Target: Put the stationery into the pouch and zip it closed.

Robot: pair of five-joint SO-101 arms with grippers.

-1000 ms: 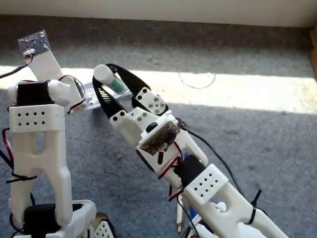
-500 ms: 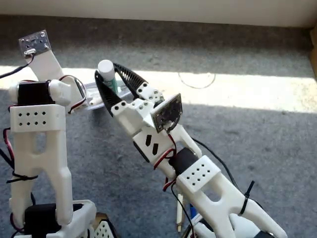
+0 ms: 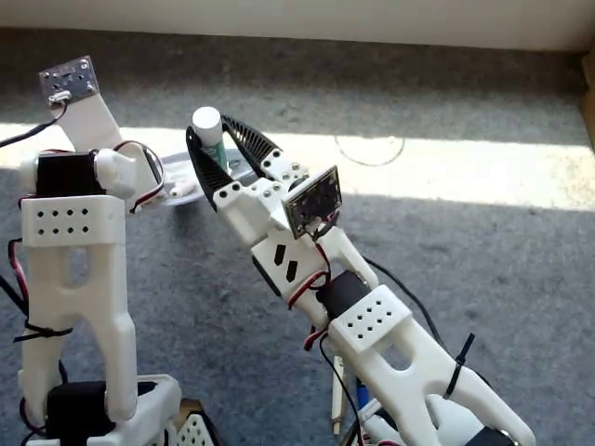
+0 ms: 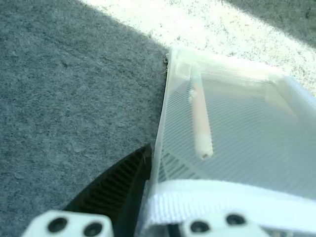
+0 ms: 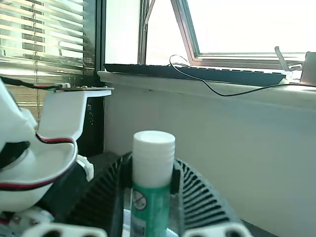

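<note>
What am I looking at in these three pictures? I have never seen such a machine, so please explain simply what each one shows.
These are two white robot arms standing on a grey carpet. The wide picture looks down on both from a fixed camera. The other two come from cameras on the arms' wrists. The left arm grips the edge of a clear pouch in its jaws; a thin white stick lies inside. The right arm holds a glue stick upright in its jaws, white cap up, close to the pouch.

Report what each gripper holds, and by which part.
Right gripper: glue stick, by the lower part of its white cap. Left gripper: pouch, apparently by its edge.
</note>
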